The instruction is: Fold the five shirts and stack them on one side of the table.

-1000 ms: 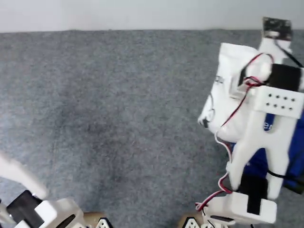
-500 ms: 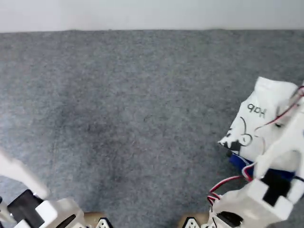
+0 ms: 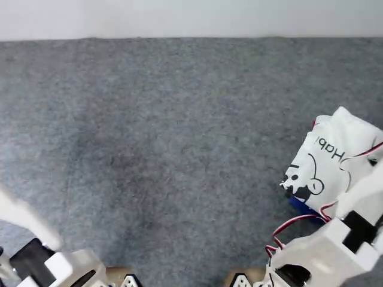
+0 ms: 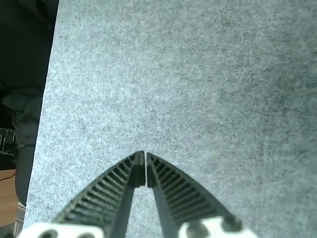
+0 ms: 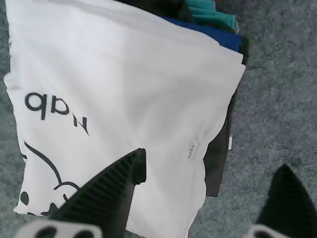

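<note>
The right gripper (image 5: 213, 162), fingers spread wide, hangs just above a folded white fabric shirt with black cartoon print (image 5: 124, 84), which tops a stack with a folded blue shirt (image 5: 213, 32) beneath it. The left gripper (image 4: 145, 159), fingers pressed together, hovers over the grey felt surface (image 4: 198, 74).

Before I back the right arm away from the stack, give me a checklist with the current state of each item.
1. The right gripper is open and holds nothing: ok.
2. The white shirt tops the stack: ok.
3. Edges line up: not ok; the black shirt sticks out past the white one.
4. Five shirts stacked: cannot tell; besides those two, a blue shirt and a teal shirt show.
5. The left gripper is shut over the table, away from the stack: ok.
</note>
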Motion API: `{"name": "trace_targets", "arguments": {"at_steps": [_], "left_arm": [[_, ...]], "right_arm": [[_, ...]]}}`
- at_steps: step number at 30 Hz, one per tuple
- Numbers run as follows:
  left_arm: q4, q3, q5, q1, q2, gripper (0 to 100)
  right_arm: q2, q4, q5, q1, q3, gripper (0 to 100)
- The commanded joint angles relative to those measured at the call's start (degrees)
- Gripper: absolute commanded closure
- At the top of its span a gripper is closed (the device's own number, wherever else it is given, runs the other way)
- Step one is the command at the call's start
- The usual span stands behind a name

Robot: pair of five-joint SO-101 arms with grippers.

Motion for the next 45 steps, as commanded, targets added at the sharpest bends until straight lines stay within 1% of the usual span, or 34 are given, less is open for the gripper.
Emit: {"name": "trace_targets", "arguments": {"at_steps": [1, 4, 5, 6, 7, 9, 11, 16, 20, 22, 26, 31, 32, 35, 39, 42, 45], "left_arm": [[-0.5, -0.7, -0.6, 0.6, -2.5, 99], [-0.5, -0.7, -0.6, 0.6, -2.5, 99], [-0.5, -0.7, -0.6, 0.6, -2.5, 99], [-0.5, -0.7, -0.6, 0.6, -2.5, 99], [-0.5, -0.7, -0.6, 0.6, -2.5, 99], [-0.5, -0.7, -0.6, 0.6, -2.5, 99], [-0.5, -0.7, -0.6, 0.6, -2.5, 99], [-0.6, -0.7, -0.6, 0.6, -2.5, 99], [-0.6, -0.7, -0.6, 0.6, -2.5, 99], [-0.6, -0.7, -0.6, 0.6, -2.5, 99], [-0.6, -0.7, -0.6, 0.6, -2.5, 99], [-0.6, -0.7, -0.6, 0.6, -2.5, 99], [-0.6, -0.7, -0.6, 0.6, -2.5, 99], [-0.5, -0.7, -0.6, 0.6, -2.5, 99], [-0.5, -0.7, -0.6, 0.4, -2.5, 99], [-0.5, -0.7, -0.6, 0.4, -2.5, 99], [-0.5, -0.7, -0.6, 0.4, -2.6, 99]], "right_arm": [[-2.2, 2.2, -0.4, -2.5, -2.9, 74.9], [-1.7, 1.5, -0.4, -3.3, -3.1, 99.6], [-1.6, 0.8, -0.4, -3.2, -2.7, 98.8], [-1.5, 0.4, -0.4, -2.8, -2.7, 93.9], [-1.0, -0.6, -0.4, -1.9, -2.7, 91.8], [0.8, -4.4, -0.3, 0.0, -2.7, 93.5], [3.4, -9.5, 1.1, 1.5, -2.7, 98.9], [14.0, -20.4, 10.5, 3.7, -2.7, 99.0], [21.1, -24.8, 13.1, 3.8, -3.8, 98.8], [20.5, -21.4, 12.7, 3.6, -7.6, 98.8], [16.3, -10.6, 12.7, 2.3, -16.1, 98.8], [11.4, 2.0, 12.7, -0.9, -19.4, 98.8], [10.4, 2.7, 12.7, -2.1, -18.9, 98.8], [6.6, 2.4, 12.7, -4.0, -14.2, 98.8], [2.8, 2.4, 12.5, -9.3, -4.5, 98.8], [0.3, 2.3, 9.6, -13.9, 4.7, 98.8], [-1.1, 1.9, 7.5, -16.4, 12.0, 98.8]]}}
